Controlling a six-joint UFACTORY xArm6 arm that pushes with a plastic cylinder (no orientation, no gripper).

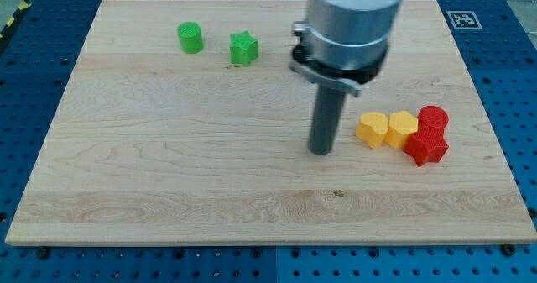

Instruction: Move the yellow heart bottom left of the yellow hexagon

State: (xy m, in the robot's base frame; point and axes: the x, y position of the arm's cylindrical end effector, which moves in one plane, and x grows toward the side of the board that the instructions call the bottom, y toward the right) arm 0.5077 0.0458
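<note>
On the wooden surface (168, 165) no containers showed. My tip (320, 151), a bare rod holding nothing, stood just left of the yellow heart (372, 129), apart from it. The heart touched the yellow hexagon (402, 128); two red blocks (428, 137) crowded its right. A green cylinder (190, 38) and a green star (243, 48) sat top left.

Yellow heart (372, 129) touches yellow hexagon's (403, 128) left side
</note>
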